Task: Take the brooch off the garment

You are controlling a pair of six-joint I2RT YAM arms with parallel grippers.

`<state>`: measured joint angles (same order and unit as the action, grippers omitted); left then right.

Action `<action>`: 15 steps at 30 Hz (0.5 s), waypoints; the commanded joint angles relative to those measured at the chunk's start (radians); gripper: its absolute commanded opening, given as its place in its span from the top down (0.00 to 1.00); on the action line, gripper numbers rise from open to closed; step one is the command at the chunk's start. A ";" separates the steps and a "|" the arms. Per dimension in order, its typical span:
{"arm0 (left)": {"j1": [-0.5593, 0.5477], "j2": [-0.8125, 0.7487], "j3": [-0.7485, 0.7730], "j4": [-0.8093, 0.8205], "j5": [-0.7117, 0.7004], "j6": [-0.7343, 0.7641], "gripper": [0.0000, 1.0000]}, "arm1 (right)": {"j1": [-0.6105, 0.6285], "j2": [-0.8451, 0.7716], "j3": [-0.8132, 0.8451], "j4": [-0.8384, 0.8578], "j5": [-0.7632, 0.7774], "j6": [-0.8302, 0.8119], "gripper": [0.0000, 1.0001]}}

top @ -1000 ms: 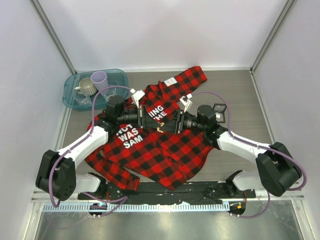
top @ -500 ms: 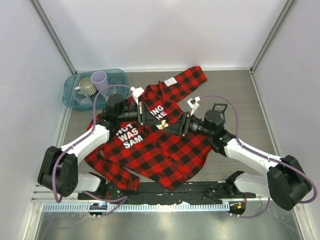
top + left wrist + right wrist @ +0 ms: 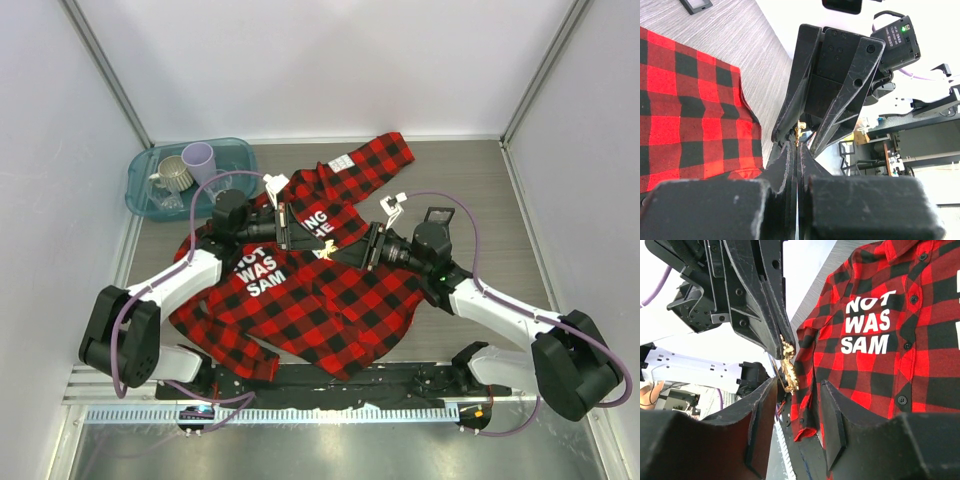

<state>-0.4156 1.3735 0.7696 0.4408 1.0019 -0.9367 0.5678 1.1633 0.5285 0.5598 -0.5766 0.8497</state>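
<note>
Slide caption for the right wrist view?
Left gripper pinches the gold brooch; right gripper open around it, plaid shirt beyond.

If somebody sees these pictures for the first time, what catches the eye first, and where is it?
First the garment, a red-and-black plaid shirt with white lettering, spread across the middle of the table. Over it, the left gripper, shut on the small gold brooch, closely faces the open right gripper. At the far left stands a blue tub with cups.
</note>
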 commanded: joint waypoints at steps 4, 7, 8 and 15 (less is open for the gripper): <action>0.003 -0.002 -0.003 0.085 0.040 -0.022 1.00 | -0.006 0.007 0.001 0.123 -0.006 0.035 0.56; 0.003 -0.004 -0.003 0.088 0.041 -0.024 1.00 | -0.009 0.015 0.002 0.138 -0.009 0.043 0.61; 0.003 -0.004 -0.004 0.088 0.043 -0.022 1.00 | -0.009 0.019 0.002 0.138 -0.009 0.046 0.62; 0.000 -0.013 -0.006 0.096 0.044 -0.021 1.00 | -0.009 0.047 0.005 0.158 -0.029 0.058 0.70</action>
<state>-0.4156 1.3743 0.7658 0.4747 1.0172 -0.9585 0.5617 1.1961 0.5282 0.6544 -0.5934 0.8997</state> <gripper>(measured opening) 0.010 0.308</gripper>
